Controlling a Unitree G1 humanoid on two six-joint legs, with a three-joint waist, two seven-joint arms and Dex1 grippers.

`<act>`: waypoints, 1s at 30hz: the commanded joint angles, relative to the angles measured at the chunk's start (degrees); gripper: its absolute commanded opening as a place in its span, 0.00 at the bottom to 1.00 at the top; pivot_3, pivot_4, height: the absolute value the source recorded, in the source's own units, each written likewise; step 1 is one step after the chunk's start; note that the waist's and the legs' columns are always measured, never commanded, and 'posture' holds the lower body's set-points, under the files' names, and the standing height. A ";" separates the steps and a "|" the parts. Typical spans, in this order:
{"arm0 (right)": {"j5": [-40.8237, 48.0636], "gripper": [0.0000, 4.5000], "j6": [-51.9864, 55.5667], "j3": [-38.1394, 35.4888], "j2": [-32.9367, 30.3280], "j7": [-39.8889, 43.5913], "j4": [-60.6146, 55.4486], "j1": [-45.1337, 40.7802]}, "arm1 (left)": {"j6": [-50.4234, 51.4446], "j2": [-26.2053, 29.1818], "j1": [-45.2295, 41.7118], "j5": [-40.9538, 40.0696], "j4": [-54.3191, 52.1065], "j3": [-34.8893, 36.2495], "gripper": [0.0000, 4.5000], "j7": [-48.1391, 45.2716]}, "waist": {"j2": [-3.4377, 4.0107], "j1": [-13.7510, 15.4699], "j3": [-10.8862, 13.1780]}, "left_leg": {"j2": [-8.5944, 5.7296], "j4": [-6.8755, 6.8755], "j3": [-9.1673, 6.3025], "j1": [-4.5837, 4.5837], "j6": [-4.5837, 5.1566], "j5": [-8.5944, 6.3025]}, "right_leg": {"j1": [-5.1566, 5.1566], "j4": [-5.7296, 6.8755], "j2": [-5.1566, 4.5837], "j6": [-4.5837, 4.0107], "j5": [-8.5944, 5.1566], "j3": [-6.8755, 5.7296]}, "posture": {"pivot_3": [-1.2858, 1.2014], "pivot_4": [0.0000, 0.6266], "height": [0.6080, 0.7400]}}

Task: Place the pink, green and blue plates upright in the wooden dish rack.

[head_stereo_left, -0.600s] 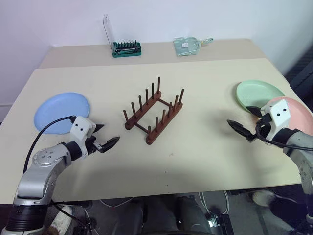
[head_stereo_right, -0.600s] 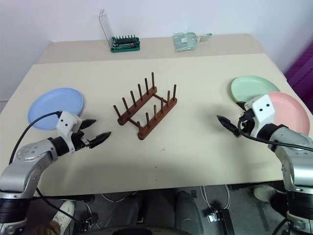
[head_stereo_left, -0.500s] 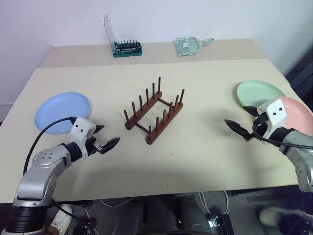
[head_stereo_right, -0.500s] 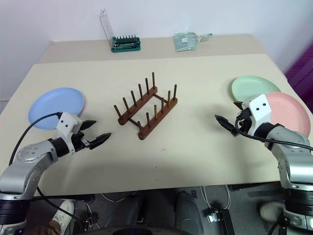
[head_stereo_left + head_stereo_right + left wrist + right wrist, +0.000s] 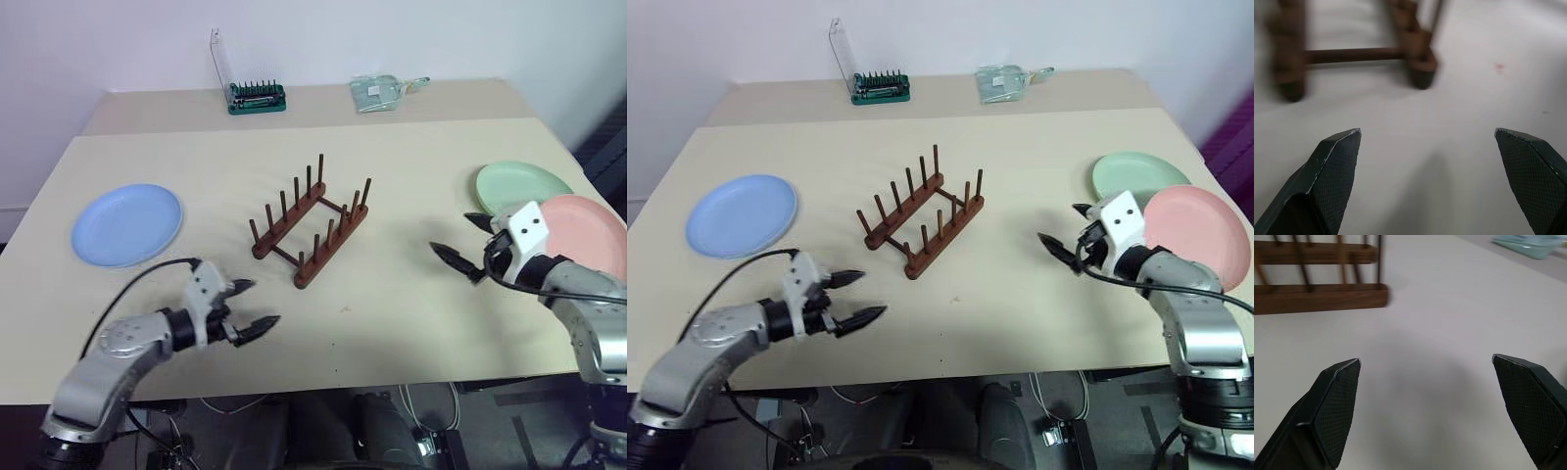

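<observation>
the wooden dish rack (image 5: 311, 231) stands empty near the middle of the beige table (image 5: 411, 323), set at a slant, its 2 rails of upright pegs running from near-left to far-right. the blue plate (image 5: 126, 224) lies flat at the table's left side, well apart from the rack. the green plate (image 5: 519, 186) lies flat at the right side, and the pink plate (image 5: 588, 230) lies just nearer, its rim over the green one's near edge.

the left gripper (image 5: 250, 305) hovers over bare table near the rack's near-left end, jaws spread wide and holding nothing. the right gripper (image 5: 462, 243) hovers between the rack and the 2 right-hand plates, jaws likewise spread and empty.

the left wrist view shows the rack's near end and a crossbar, blurred, beyond the black fingers (image 5: 1334, 166). the right wrist view shows both rails side-on with their pegs. the head views take in the far edge: a green tool case (image 5: 257, 96) with its clear lid raised, and a clear packet (image 5: 380, 92) to its right.
</observation>
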 commanded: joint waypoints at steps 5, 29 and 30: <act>1.98 0.98 2.54 0.77 1.34 -0.58 -5.86 0.28 | -1.59 -2.72 -1.40 4.58 -0.86 -2.80 1.00 5.12 | 0.00 0.01 0.00 | 0.00 0.00 0.00 0.00 0.00 0.00 | 0.00 -0.01 0.00 0.00 0.00 0.00 | 0.52 0.24 1.00; 1.11 1.00 1.57 3.83 2.67 -0.47 -5.61 -0.68 | 0.42 -18.68 -11.84 16.67 10.78 -13.50 0.18 18.82 | 0.05 0.24 -0.07 | -0.03 0.07 0.02 0.01 -0.05 0.03 | 0.04 0.00 0.02 0.04 0.02 -0.02 | 0.52 0.24 1.00; 1.08 1.00 1.64 3.76 2.50 -0.40 -5.73 -0.56 | 0.15 -18.74 -11.75 16.77 10.87 -13.39 0.17 18.77 | 0.07 0.18 -0.09 | -0.04 0.07 0.01 0.01 -0.06 0.03 | 0.05 0.00 0.01 0.04 0.02 -0.02 | 0.52 0.24 1.00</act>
